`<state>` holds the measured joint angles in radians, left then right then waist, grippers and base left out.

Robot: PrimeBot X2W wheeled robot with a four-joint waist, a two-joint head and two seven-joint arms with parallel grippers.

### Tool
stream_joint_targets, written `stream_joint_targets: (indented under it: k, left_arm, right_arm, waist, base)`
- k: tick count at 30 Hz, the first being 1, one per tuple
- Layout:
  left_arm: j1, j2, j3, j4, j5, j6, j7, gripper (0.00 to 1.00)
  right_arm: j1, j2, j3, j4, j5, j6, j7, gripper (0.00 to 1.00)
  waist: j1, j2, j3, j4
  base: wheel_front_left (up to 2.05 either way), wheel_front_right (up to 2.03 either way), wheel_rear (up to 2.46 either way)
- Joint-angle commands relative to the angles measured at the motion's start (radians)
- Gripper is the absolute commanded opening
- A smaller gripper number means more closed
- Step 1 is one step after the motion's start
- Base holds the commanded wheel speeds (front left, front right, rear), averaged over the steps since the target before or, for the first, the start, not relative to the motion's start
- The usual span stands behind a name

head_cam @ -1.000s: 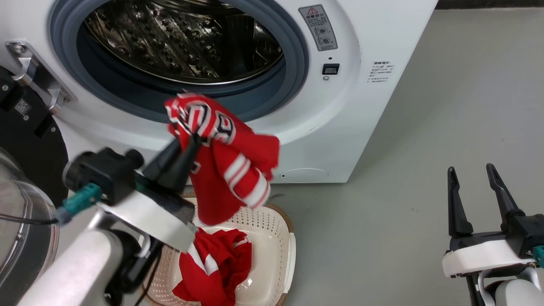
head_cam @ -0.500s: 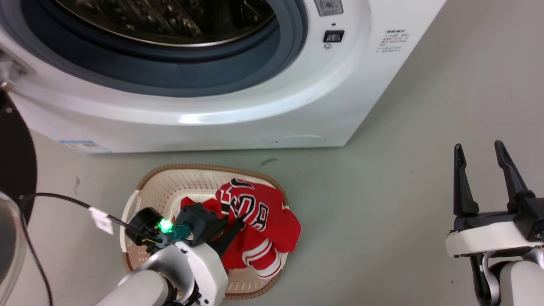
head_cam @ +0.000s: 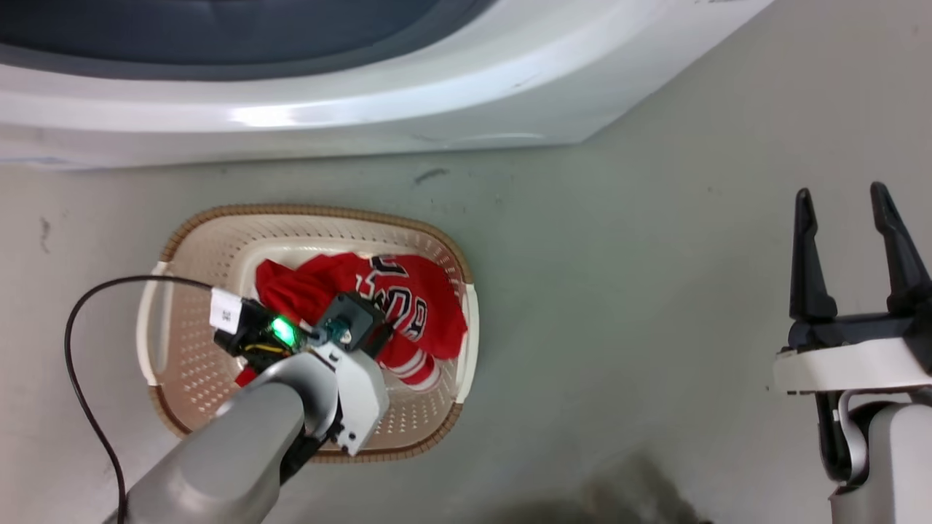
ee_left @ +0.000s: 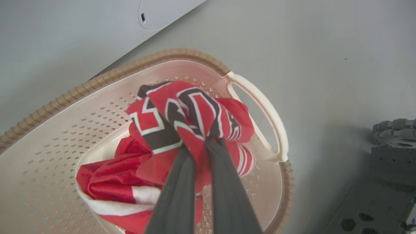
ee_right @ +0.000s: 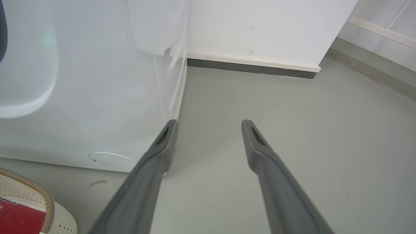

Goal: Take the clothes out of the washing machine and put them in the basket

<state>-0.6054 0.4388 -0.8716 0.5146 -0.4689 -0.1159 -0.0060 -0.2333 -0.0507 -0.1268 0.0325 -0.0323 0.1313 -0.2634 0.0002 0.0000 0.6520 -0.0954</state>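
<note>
Clothes [ee_left: 195,110]: bright red, white stripes, dark lettering edged white.
Basket [ee_left: 74,136]: cream, perforated, brown woven-look rim.
Washing machine [head_cam: 364,116]: white.
Floor [head_cam: 619,291]: plain pale grey-green.

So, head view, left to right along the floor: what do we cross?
Loop of black cable → basket, with the clothes inside it → bare floor → right gripper, open.
</note>
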Motion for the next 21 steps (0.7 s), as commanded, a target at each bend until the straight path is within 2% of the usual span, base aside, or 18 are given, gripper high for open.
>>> stream_joint_targets:
  k: [1, 7, 13, 21]
  left_arm:
    - [-0.035, -0.014, -0.005, 0.037, 0.006, -0.006, -0.017, 0.00]
    - [-0.140, -0.061, -0.034, 0.251, 0.022, -0.012, -0.086, 0.00]
    - [-0.216, -0.104, -0.020, 0.432, -0.025, -0.013, -0.146, 0.00]
    - [-0.260, -0.147, -0.046, 0.583, -0.099, -0.014, -0.173, 0.00]
  right_arm:
    - [-0.028, 0.001, -0.002, -0.010, 0.010, -0.001, -0.002, 1.00]
    - [-0.044, 0.001, -0.006, -0.025, 0.025, -0.001, -0.002, 1.00]
    - [-0.057, 0.001, 0.004, -0.032, 0.047, -0.001, -0.002, 1.00]
    - [-0.064, 0.001, 0.020, -0.024, 0.059, -0.001, -0.002, 1.00]
  waist:
    - [-0.0002, 0.0000, 0.054, -0.023]
    - [-0.0002, 0.0000, 0.121, -0.048]
    - [-0.0002, 0.0000, 0.170, -0.073]
    - [-0.0002, 0.0000, 0.200, -0.090]
  base:
    - [0.00, 0.00, 0.00]
    - [0.00, 0.00, 0.00]
    - [0.00, 0.00, 0.00]
    - [0.00, 0.00, 0.00]
